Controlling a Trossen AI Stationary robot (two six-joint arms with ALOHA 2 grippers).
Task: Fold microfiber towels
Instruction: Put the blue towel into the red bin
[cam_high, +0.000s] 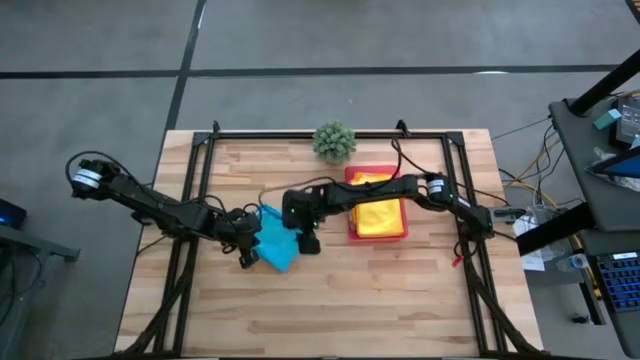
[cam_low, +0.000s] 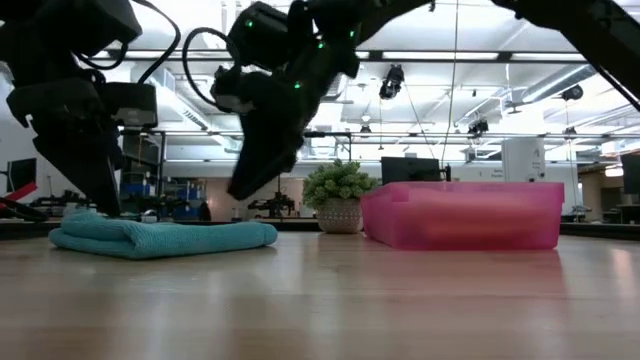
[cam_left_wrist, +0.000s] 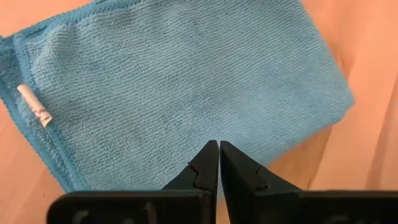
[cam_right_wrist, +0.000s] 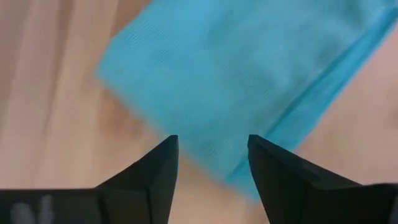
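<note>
A turquoise towel (cam_high: 277, 240) lies folded flat on the wooden table, left of centre; in the low view it is a low pad (cam_low: 160, 237). A white tag (cam_left_wrist: 34, 106) sticks out at one hemmed edge. My left gripper (cam_high: 250, 258) is shut and points steeply down at the towel's left end (cam_left_wrist: 218, 144). My right gripper (cam_high: 308, 243) hangs open above the towel's right part, clear of it (cam_low: 245, 190), with the cloth (cam_right_wrist: 249, 74) showing between its fingers. A yellow towel (cam_high: 380, 215) lies in the pink tray (cam_high: 352, 235). My left gripper's shut fingertips (cam_low: 108, 205) come from above at the left end of the towel (cam_low: 95, 225). I cannot tell whether they touch the cloth or stand just over it.
The pink tray (cam_low: 465, 215) stands right of centre, close to the towel. A small potted plant (cam_high: 334, 140) sits at the far edge. A black frame (cam_high: 200, 140) runs along the far and side edges. Bare wood (cam_high: 330, 310) fills the near half.
</note>
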